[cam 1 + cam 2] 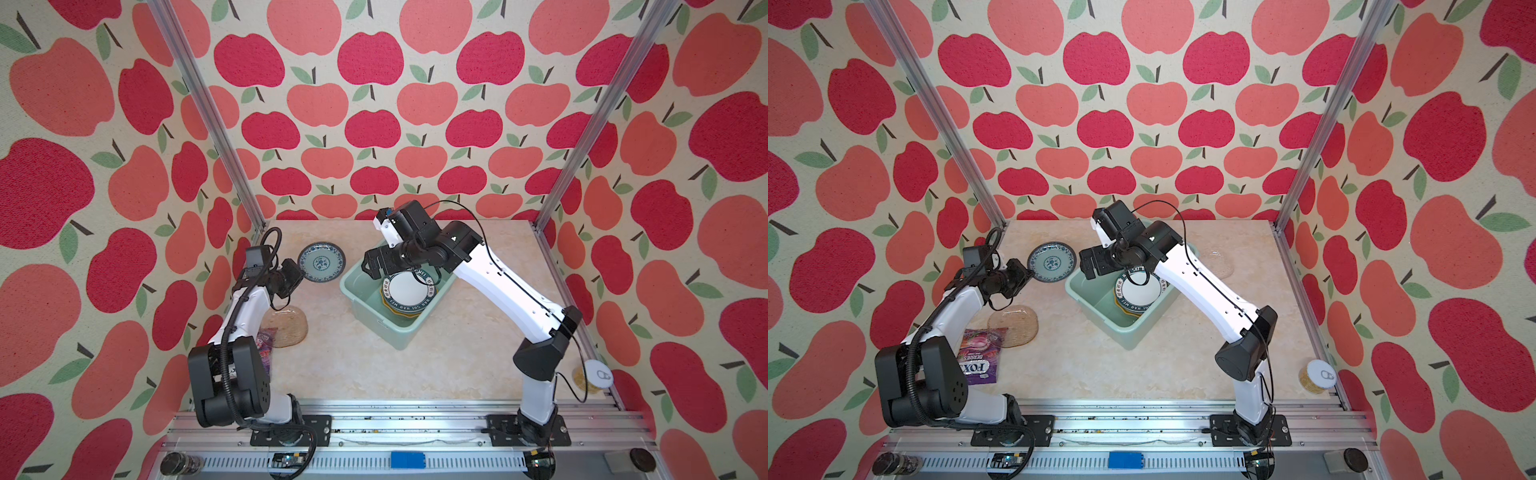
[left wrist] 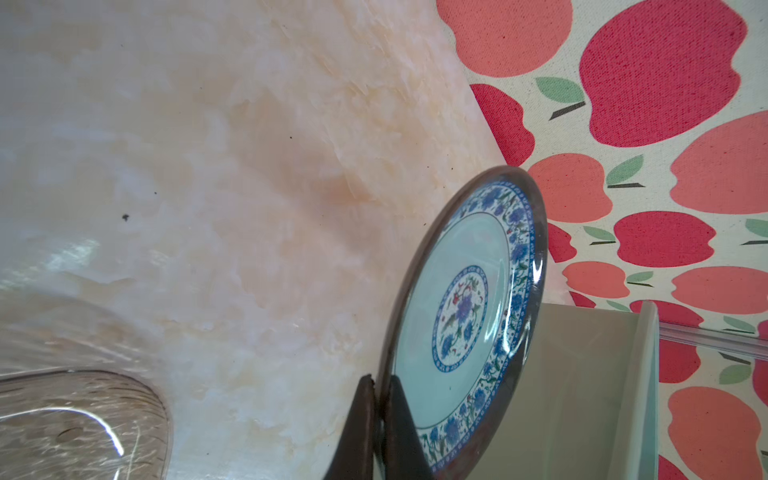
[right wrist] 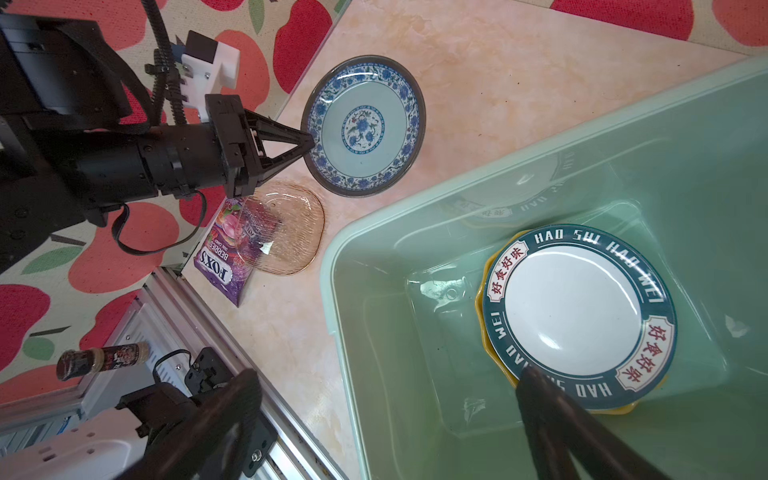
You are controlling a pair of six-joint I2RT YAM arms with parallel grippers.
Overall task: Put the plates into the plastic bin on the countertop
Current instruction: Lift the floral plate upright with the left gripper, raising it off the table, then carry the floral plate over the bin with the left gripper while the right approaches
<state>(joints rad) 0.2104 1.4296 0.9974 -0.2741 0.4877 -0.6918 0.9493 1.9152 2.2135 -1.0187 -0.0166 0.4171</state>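
Taking the far wall as twelve o'clock in both top views, the mint-green plastic bin (image 1: pixel 392 330) (image 1: pixel 1125 336) sits skewed just beyond the middle of the beige marble-look countertop (image 1: pixel 457 353). Inside it, toward its 3 o'clock side, a white plate with a dark lettered rim (image 1: pixel 405 291) (image 3: pixel 573 316) lies flat on top of a yellow plate (image 3: pixel 478 297), of which only the edge shows. The right gripper (image 1: pixel 371 268) hangs over the bin at about 10 o'clock of that stack. Its jaws are spread wide with nothing between them, and one dark finger (image 3: pixel 540 399) crosses the lettered rim in the right wrist view. At 10 o'clock of the bin, and apart from it, the left gripper (image 1: pixel 301 269) (image 3: pixel 309 145) is pinched tight on the 8 o'clock rim of the small blue-patterned plate (image 1: pixel 322 262) (image 2: pixel 465 311) (image 3: pixel 365 124). The plate faces upward and appears to be lifted clear of the countertop. At 8 o'clock of the bin, beside the left arm, an amber-tinted clear glass plate (image 1: pixel 1013 326) (image 3: pixel 291 232) rests on the countertop, overlapping one end of a purple candy bag (image 1: pixel 980 357).
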